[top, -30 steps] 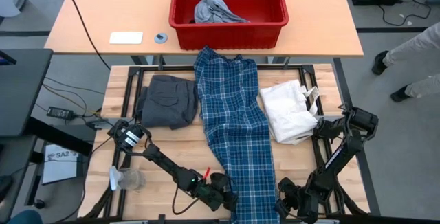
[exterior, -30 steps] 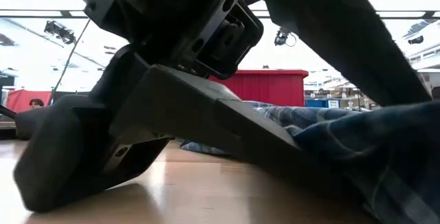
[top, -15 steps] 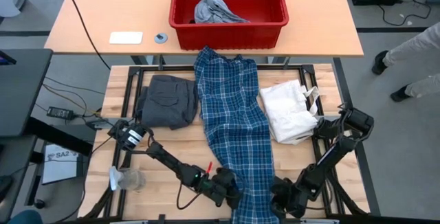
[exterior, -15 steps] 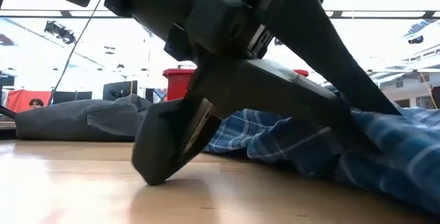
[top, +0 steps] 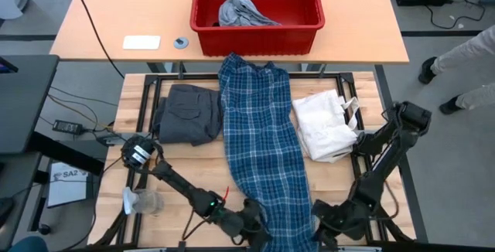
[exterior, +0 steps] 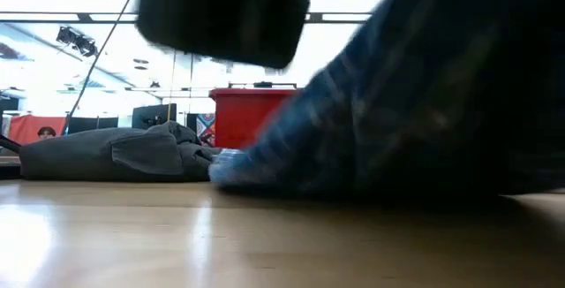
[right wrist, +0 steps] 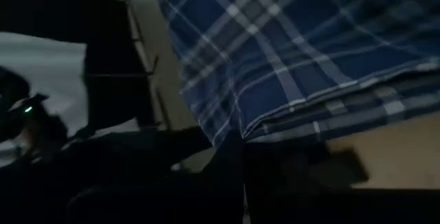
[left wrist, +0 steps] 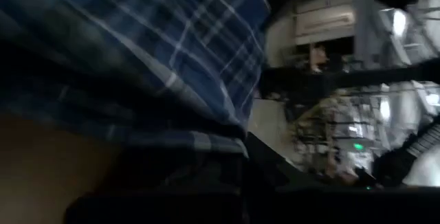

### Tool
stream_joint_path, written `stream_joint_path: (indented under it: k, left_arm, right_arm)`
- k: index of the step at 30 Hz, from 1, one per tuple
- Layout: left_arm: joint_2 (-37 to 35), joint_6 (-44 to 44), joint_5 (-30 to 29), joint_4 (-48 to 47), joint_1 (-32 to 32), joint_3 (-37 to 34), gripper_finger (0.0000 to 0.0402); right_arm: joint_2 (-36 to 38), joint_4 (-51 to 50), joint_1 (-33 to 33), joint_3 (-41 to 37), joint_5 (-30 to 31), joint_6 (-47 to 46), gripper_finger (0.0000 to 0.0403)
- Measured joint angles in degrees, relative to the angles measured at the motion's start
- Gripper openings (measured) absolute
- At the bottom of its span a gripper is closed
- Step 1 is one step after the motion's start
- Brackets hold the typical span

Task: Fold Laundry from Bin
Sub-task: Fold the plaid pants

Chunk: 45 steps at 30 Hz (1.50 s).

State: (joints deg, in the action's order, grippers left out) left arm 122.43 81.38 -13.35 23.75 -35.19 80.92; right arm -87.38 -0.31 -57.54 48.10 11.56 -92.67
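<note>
Table edge point(top: 193, 176): both tools point(top: 255, 225) pinching plaid pants point(top: 259, 140)

Only one marking is legible: "SA2" in dark letters on a white paper sheet point(top: 63, 181) lying on the floor to the left of the worktop point(top: 193, 163), beside the left arm's base. The rest of the print on that sheet is too small to read. Nothing else in the four views carries readable lettering, numbers or a brand mark.
</note>
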Motion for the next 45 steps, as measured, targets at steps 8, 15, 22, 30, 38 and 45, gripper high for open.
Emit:
stream_joint_path:
  k: [8, 15, 22, 30, 38, 45]
  left_arm:
    - [-2.01, 7.23, -2.04, -0.64, -4.29, 2.43, 0.0001]
    - [-2.92, 3.54, -7.01, -7.98, -2.39, 7.97, 0.0001]
    - [-3.96, 11.67, -11.00, -17.11, 1.75, 8.00, 0.0003]
    - [-6.06, 12.57, -15.25, -22.88, 2.54, 7.98, 0.0002]
    - [-12.63, 23.98, -23.60, -52.51, 1.96, 7.98, 0.0001]
    - [-15.31, 20.66, -22.97, -64.97, 8.31, 8.00, 0.0001]
  right_arm:
    - [7.94, -0.42, -1.21, 0.65, -1.40, -0.34, 0.0001]
    - [14.51, -8.59, 2.10, 1.44, -0.34, 2.66, 0.0000]
    - [19.06, -20.63, 10.09, 1.40, -7.63, 8.30, 0.0000]
    - [19.66, -28.17, 16.58, 1.40, -11.58, 16.75, 0.0000]
    - [19.64, -30.17, 28.48, 1.40, -14.23, 27.06, 0.0000]
    - [19.51, -31.59, 40.51, 1.40, -16.07, 34.37, 0.0000]
